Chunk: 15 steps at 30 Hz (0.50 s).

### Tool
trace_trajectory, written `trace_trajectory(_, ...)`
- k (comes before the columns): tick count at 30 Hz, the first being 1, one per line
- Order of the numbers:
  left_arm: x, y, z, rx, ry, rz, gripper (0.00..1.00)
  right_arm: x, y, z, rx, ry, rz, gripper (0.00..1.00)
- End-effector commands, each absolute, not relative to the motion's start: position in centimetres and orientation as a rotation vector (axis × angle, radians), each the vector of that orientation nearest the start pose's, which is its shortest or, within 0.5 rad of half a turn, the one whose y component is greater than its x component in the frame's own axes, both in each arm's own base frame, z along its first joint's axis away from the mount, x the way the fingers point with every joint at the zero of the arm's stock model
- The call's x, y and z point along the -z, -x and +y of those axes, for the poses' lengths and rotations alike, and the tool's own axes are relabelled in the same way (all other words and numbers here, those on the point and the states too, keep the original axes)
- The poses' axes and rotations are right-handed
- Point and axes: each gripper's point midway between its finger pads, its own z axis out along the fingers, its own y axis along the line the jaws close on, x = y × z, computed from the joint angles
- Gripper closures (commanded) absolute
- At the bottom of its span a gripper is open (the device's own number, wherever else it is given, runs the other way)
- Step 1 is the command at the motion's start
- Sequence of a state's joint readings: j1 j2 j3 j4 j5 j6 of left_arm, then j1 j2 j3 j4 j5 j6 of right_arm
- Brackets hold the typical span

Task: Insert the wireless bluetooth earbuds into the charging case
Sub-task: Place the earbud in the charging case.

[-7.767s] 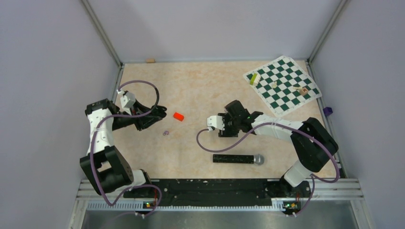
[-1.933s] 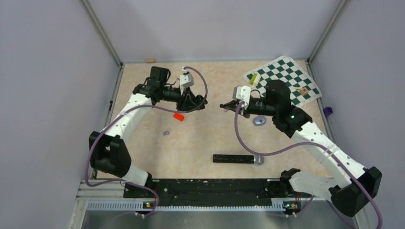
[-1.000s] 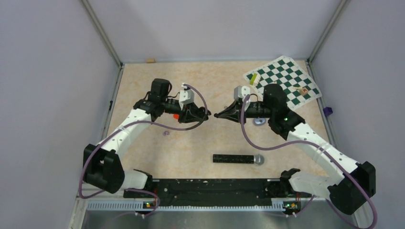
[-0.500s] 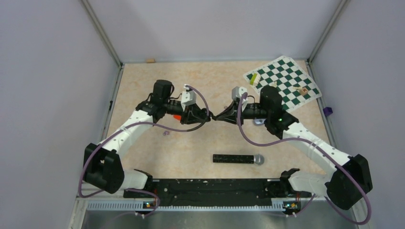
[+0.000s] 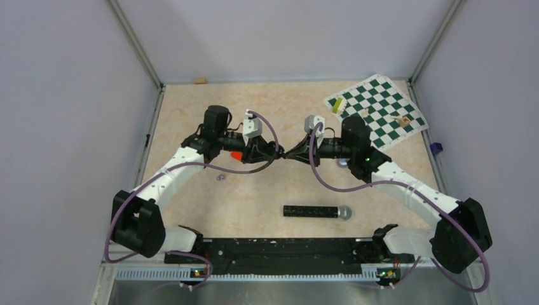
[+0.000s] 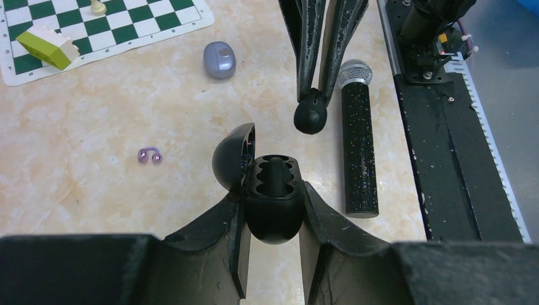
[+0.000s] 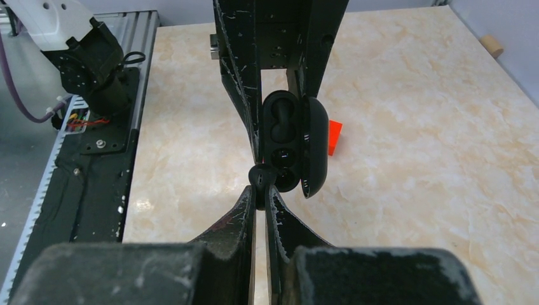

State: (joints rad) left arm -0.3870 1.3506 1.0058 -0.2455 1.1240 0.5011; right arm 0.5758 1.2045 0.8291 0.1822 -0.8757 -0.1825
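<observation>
The charging case (image 6: 274,216) is a glossy black pod with its lid (image 6: 232,155) swung open. My left gripper (image 6: 272,194) is shut on its body above the table. In the right wrist view the charging case (image 7: 279,136) faces me. A dark rounded shape fills its upper well and the lower well looks hollow. My right gripper (image 7: 261,189) is shut on one tiny black earbud (image 7: 262,175), which sits at the case's lower rim. From the left wrist that earbud (image 6: 310,118) hangs just beyond the case. From above, the left gripper (image 5: 277,152) and right gripper (image 5: 292,154) meet tip to tip.
A black microphone (image 5: 316,211) lies near the front. A red block (image 5: 237,155) sits under the left arm, with purple rings (image 5: 221,177) beside it. A grey-blue disc (image 6: 220,60) lies near the chessboard (image 5: 375,113), which carries a yellow-green block (image 6: 46,47) and small pieces.
Both arms have moved inward toward each other. The right gripper has raised the earbud, and the left gripper has brought the open case to it. The left grip is unchanged, but the right gripper has closed.
</observation>
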Motion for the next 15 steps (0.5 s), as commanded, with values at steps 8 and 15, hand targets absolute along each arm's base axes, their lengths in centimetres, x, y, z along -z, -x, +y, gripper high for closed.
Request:
trace_trajectory(8,-22.61,-26.1,-26.9,1.093,-1.336,1.411,1.0,-25.42,-24.05,30.85,-0.976,1.188,1.298,0.96)
trace_trajectory(15,-22.62,-25.84,-27.05,1.105,-1.346,1.4,1.0,-24.96,-23.72,31.29,-0.991,1.208,1.301,0.96)
